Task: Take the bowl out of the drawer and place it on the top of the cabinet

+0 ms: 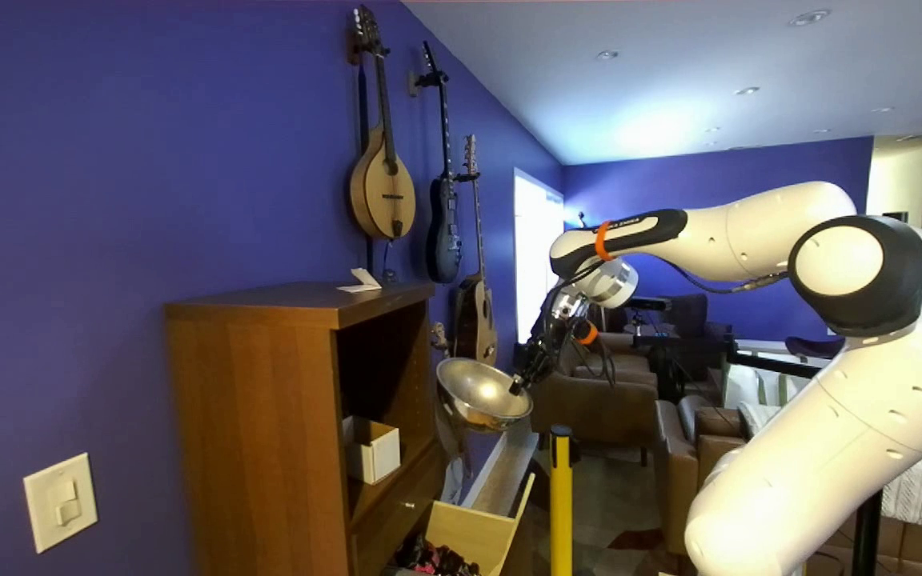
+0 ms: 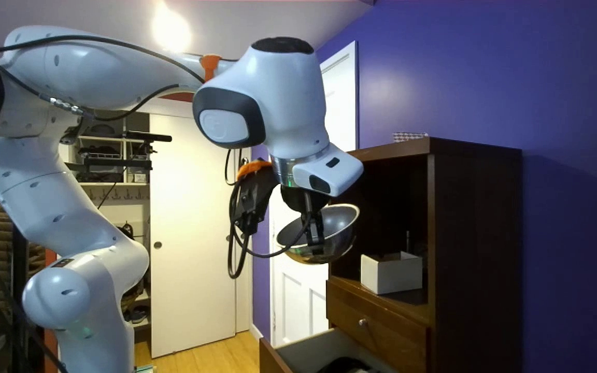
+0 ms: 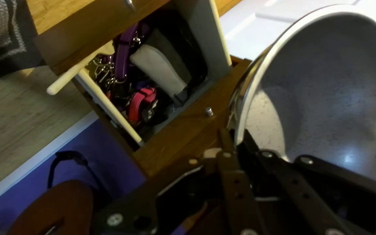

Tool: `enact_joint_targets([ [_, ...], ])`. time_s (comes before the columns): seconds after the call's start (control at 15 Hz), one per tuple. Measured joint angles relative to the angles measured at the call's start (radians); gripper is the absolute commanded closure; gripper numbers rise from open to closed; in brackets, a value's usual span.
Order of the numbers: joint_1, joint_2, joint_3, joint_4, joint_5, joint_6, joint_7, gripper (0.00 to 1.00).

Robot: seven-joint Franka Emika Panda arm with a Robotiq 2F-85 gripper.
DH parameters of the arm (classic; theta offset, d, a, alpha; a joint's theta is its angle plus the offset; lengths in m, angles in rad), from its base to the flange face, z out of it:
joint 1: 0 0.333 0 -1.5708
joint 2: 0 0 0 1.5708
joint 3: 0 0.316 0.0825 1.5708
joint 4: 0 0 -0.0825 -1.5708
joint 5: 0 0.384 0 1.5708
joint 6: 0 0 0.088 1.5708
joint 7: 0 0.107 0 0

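The shiny silver bowl (image 1: 481,394) hangs tilted in the air in front of the cabinet's open shelf, above the drawer; it also shows in an exterior view (image 2: 342,228) and the wrist view (image 3: 331,94). My gripper (image 3: 237,139) is shut on the bowl's rim, one finger inside and one outside. The gripper shows in both exterior views (image 1: 519,386) (image 2: 315,237). The drawer (image 1: 473,528) is pulled open low on the cabinet, with dark, purple and red straps inside; it also shows in the wrist view (image 3: 221,32). The brown cabinet (image 1: 261,432) has its flat top above the bowl's height.
A small white box (image 2: 392,274) stands in the cabinet's open shelf. A white folded card (image 1: 361,282) lies on the cabinet top. A yellow post (image 1: 561,504) stands near the drawer. Guitars (image 1: 475,316) hang on the purple wall behind the cabinet.
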Motion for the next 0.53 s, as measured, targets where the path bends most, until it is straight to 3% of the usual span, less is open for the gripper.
enact_joint_targets([
  [0.07, -0.006, -0.001, -0.009, 0.000, -0.005, 0.006, 0.000, 0.91],
  [0.13, -0.003, 0.000, -0.014, 0.000, -0.006, 0.005, -0.001, 0.98],
  [0.33, 0.008, 0.011, -0.012, -0.002, -0.006, 0.015, 0.011, 0.98],
  [0.53, 0.007, 0.042, -0.011, -0.006, 0.003, 0.147, 0.107, 0.98],
])
